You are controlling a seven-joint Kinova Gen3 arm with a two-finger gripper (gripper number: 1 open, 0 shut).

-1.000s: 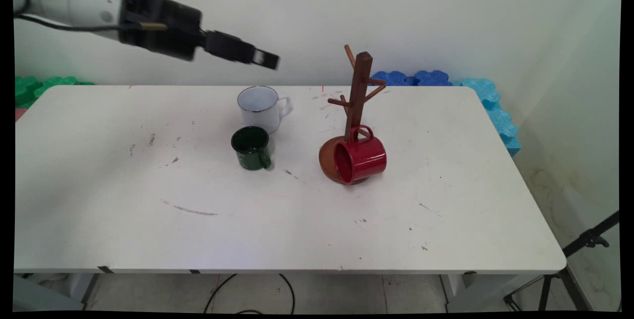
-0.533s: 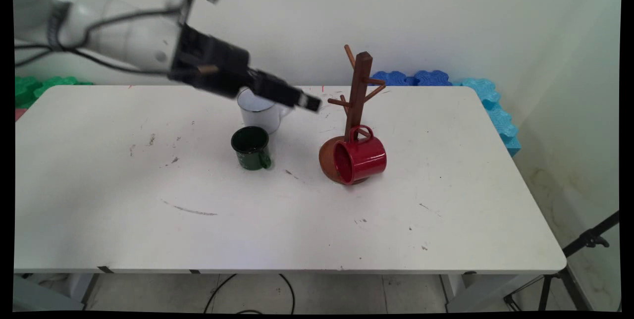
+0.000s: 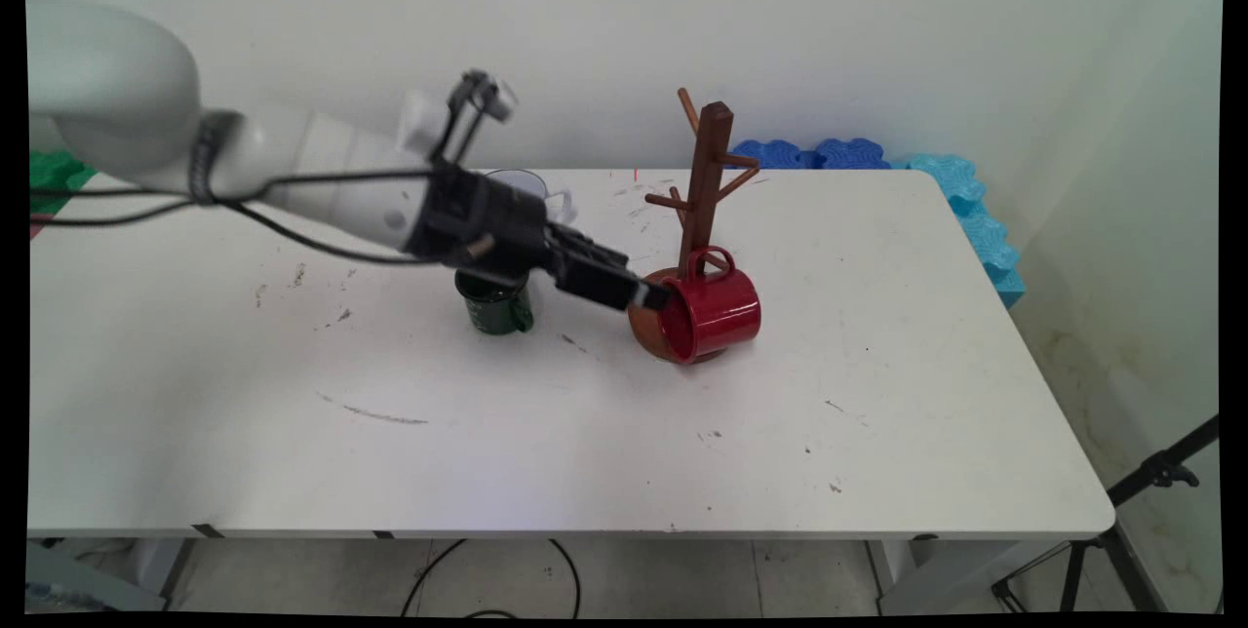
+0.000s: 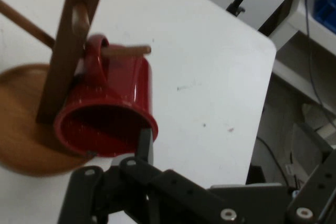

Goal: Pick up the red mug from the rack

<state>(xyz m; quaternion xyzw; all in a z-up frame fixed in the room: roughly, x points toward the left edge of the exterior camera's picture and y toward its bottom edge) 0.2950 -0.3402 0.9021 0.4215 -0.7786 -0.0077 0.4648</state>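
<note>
You have a white desk [image 3: 877,433] with rounded corners, its top scuffed with dark marks, the longest a curved streak near the front left. Standing on it, left of centre, is a dark green mug [image 3: 497,304], upright, handle toward the front right. Just behind it stands a white mug [image 3: 522,185] (mostly hidden by the arm, only its rim and handle showing). Right of centre stands a wooden mug tree [image 3: 704,181] on a round brown base, with a red mug [image 3: 710,314] hanging from a low peg

arm hides most of white mug [image 3: 526,184] and green mug's [image 3: 499,308] top.
</note>
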